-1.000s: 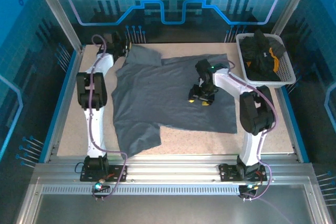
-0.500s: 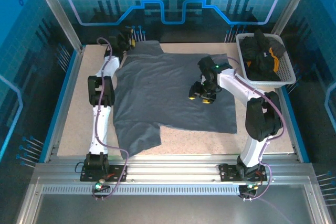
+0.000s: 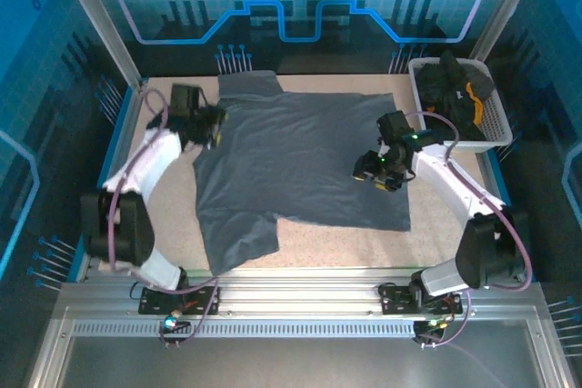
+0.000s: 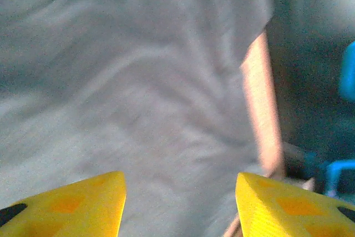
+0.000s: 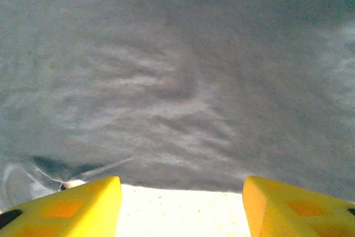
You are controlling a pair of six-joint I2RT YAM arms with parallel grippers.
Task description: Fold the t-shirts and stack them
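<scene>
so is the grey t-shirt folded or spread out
Spread out: the grey t-shirt lies flat and open across the table.

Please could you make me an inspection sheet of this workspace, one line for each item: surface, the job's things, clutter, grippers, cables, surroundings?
Surface: beige speckled table, largely covered by cloth.
Job's things: grey t-shirt spread open on the table; black t-shirts, one with an orange patch, heaped in the white mesh basket at the far right corner.
Clutter: nothing seen.
Grippers: left gripper at the grey shirt's left edge, open, empty; right gripper over the shirt's right part, open, empty.
Cables: purple cables run along both arms.
Surroundings: aluminium frame in front, blue panels around.
</scene>
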